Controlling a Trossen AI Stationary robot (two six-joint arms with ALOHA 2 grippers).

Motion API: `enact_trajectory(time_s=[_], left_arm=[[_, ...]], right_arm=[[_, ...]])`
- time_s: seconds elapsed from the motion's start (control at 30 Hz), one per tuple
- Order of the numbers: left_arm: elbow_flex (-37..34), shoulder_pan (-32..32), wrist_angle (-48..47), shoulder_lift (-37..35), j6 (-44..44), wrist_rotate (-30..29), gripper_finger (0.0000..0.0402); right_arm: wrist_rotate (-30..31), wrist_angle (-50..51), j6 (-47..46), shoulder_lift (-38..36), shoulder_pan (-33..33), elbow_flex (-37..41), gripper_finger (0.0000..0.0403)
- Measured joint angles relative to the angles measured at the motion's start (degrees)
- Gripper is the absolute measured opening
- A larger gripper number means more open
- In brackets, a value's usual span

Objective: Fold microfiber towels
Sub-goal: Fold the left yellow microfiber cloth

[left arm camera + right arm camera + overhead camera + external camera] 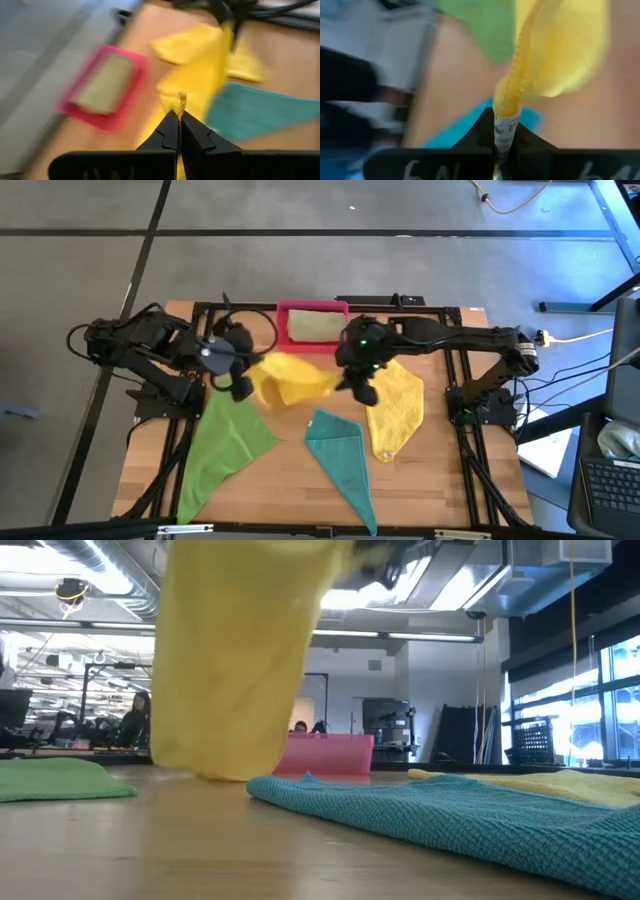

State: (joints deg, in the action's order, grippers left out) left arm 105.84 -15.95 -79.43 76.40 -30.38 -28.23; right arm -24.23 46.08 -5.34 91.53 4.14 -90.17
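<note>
A yellow towel hangs between my two grippers over the middle of the table. My left gripper is shut on its left end, my right gripper on its right end. In the low view the yellow towel sags down to about the table top. A second yellow towel, a bright green towel and a teal towel lie flat on the table. A pale olive towel lies folded in the pink tray. My left gripper pinches a bunched edge of the yellow towel between its two fingertips, slanting down from the table's left. The cloth runs from there across to the other gripper. My right gripper pinches the towel's edge at its white tag, slanting down from the table's right. The towel runs on from the fingers as a gathered fold. Whether its lowest part touches the table, I cannot tell.
The pink tray stands at the table's far edge, behind the held towel. Bare wood shows between the green and teal towels near the front edge. Dark frame rails run along both sides of the table.
</note>
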Motion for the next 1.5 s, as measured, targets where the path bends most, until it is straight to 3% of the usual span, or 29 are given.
enact_trajectory(time_s=[0.1,0.23,0.33,0.4,0.5,0.57,0.73,0.87,1.07,1.33,1.5], left_arm=[[0.00,-2.09,1.44,-1.70,-3.91,7.84,0.0000],[0.00,-4.45,3.96,-3.51,-7.10,13.45,0.0000],[0.04,-4.95,3.02,-4.11,-7.66,12.49,0.0000],[-0.61,-4.91,0.27,-4.10,-6.12,7.47,0.0000],[-5.12,-4.09,-3.09,-4.13,-3.49,-1.54,0.0000],[-9.91,-2.83,-3.67,-4.11,-2.20,-4.44,0.0000],[-26.99,-0.03,-0.61,-4.09,-1.87,-4.57,0.0000],[-40.06,1.38,7.59,-3.98,-2.09,-4.67,0.0000],[-47.44,4.52,13.09,-4.00,-4.70,-6.86,0.0000],[-47.52,7.40,12.83,-7.01,-5.06,-10.64,0.0000],[-47.52,7.99,12.63,-10.60,-2.94,-11.19,0.0000]], right_arm=[[-7.12,-0.45,-5.02,-3.76,-0.80,0.00,0.0007],[-10.60,-1.93,-10.09,-9.02,-1.22,-0.04,0.0008],[-11.83,-1.98,-9.93,-10.91,-1.27,-0.09,0.0008],[-10.72,0.03,-6.52,-10.80,-0.99,-0.11,0.0009],[-4.57,3.10,0.72,-8.74,-0.10,1.07,0.0009],[-0.22,3.42,4.90,-6.53,0.60,3.44,0.0009],[11.31,0.05,9.09,0.08,2.43,8.95,0.0009],[25.35,-0.42,10.38,4.67,3.92,10.05,0.0009],[43.47,-4.59,12.30,5.65,5.02,8.37,0.0009],[49.58,-6.37,16.36,5.29,4.93,6.10,0.0010],[44.82,-4.38,16.21,5.29,4.85,6.08,0.0010]])
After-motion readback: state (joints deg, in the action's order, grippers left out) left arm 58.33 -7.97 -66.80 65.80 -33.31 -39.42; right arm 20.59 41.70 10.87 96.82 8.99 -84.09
